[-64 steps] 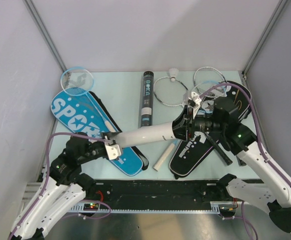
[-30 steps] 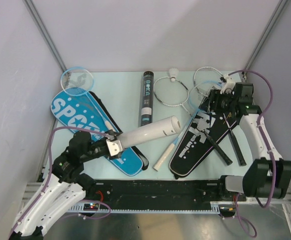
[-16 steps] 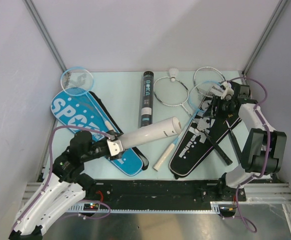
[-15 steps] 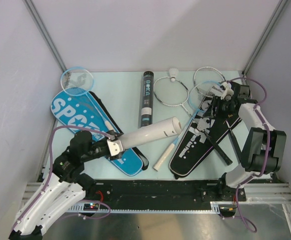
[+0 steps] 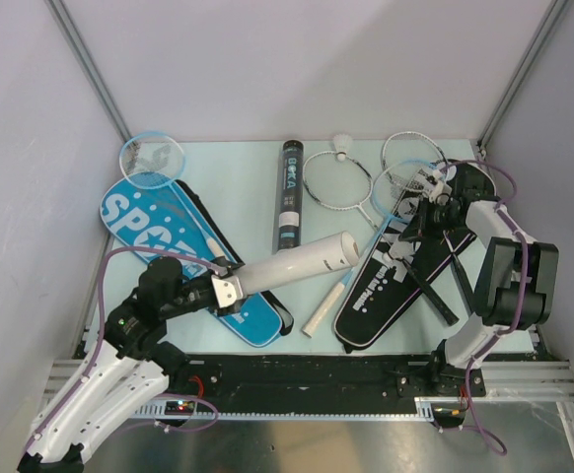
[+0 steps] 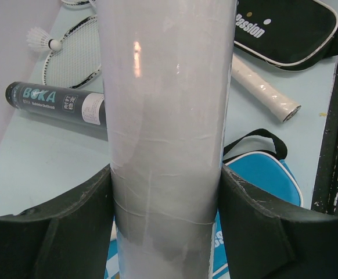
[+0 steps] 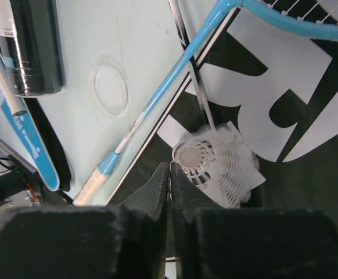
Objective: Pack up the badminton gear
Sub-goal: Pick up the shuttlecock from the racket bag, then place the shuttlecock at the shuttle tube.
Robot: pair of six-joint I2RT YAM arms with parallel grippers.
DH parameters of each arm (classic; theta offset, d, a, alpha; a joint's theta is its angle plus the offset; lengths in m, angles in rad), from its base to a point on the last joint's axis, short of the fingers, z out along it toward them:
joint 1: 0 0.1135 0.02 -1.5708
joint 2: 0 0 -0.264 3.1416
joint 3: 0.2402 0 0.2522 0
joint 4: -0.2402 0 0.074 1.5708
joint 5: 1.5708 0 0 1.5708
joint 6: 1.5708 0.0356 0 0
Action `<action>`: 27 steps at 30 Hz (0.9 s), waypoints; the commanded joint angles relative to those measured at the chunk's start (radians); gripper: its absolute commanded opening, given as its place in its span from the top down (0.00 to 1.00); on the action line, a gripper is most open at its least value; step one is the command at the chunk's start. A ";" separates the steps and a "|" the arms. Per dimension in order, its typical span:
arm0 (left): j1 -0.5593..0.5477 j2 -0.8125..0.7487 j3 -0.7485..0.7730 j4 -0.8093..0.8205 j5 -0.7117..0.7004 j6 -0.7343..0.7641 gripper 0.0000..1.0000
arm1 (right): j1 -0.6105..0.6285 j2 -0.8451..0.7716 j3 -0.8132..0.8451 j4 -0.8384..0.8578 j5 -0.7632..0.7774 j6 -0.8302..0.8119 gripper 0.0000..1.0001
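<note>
My left gripper [image 6: 166, 192] [image 5: 230, 287] is shut on a long white tube [image 6: 166, 104] [image 5: 299, 262], which it holds slanted above the blue "SPORT" cover [image 5: 174, 246]. My right gripper [image 7: 170, 168] [image 5: 413, 224] hovers low over the black cover [image 7: 308, 145] [image 5: 397, 276]. Its jaws are pressed together, and the tips pinch the skirt rim of a white shuttlecock [image 7: 218, 165]. A light blue racket [image 7: 175, 72] [image 5: 366, 258] lies across that cover's edge. A second shuttlecock [image 5: 342, 146] rests at the back. Beside it are two silver rackets [image 5: 336, 179] [image 5: 412, 156] and a black tube [image 5: 289, 195].
A light blue racket head [image 5: 152, 158] leans in the back left corner beyond the blue cover. Walls close in on the left, back and right. A black rail [image 5: 307, 379] runs along the near edge by the arm bases. Dark racket handles [image 5: 435, 296] lie on the black cover.
My right gripper has left the white tube's mouth, swung right over the black cover, dropped low and shut on a shuttlecock's rim. My left arm still holds the tube in place.
</note>
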 commanded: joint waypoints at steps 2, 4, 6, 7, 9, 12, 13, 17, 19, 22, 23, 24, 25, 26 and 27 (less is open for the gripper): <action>-0.008 -0.015 0.038 0.068 0.008 -0.016 0.71 | 0.004 -0.060 0.034 0.000 -0.055 0.010 0.99; -0.008 -0.013 0.037 0.068 0.000 -0.016 0.71 | 0.008 -0.111 0.034 0.006 -0.056 0.019 1.00; -0.008 -0.007 0.039 0.069 -0.012 -0.017 0.71 | 0.012 -0.170 0.034 0.014 -0.047 0.034 1.00; -0.008 -0.001 0.041 0.069 -0.017 -0.018 0.71 | 0.013 -0.200 0.034 0.020 -0.045 0.044 1.00; -0.008 0.009 0.044 0.068 -0.024 -0.022 0.72 | 0.015 -0.260 0.034 0.033 -0.042 0.068 1.00; -0.008 0.018 0.042 0.069 -0.056 -0.035 0.71 | 0.036 -0.349 0.031 0.059 -0.028 0.111 1.00; -0.008 0.019 0.040 0.070 -0.069 -0.039 0.71 | 0.045 -0.375 0.028 0.072 -0.027 0.126 1.00; -0.008 0.025 0.039 0.068 -0.124 -0.061 0.71 | 0.084 -0.502 -0.011 0.166 -0.044 0.207 1.00; -0.008 0.030 0.040 0.068 -0.143 -0.073 0.71 | 0.110 -0.570 -0.027 0.220 -0.035 0.246 1.00; -0.008 0.037 0.037 0.068 -0.149 -0.084 0.71 | 0.179 -0.664 -0.037 0.278 -0.004 0.283 1.00; -0.009 0.038 0.037 0.069 -0.149 -0.086 0.71 | 0.206 -0.687 -0.039 0.292 0.007 0.289 1.00; -0.009 0.040 0.036 0.068 -0.148 -0.086 0.71 | 0.226 -0.712 -0.040 0.307 0.022 0.294 1.00; -0.009 0.040 0.037 0.068 -0.147 -0.087 0.71 | 0.250 -0.736 -0.041 0.318 0.033 0.300 1.00; -0.009 0.042 0.037 0.068 -0.148 -0.088 0.71 | 0.268 -0.752 -0.041 0.331 0.044 0.305 1.00; -0.008 0.044 0.037 0.067 -0.149 -0.087 0.71 | 0.287 -0.768 -0.042 0.342 0.051 0.315 1.00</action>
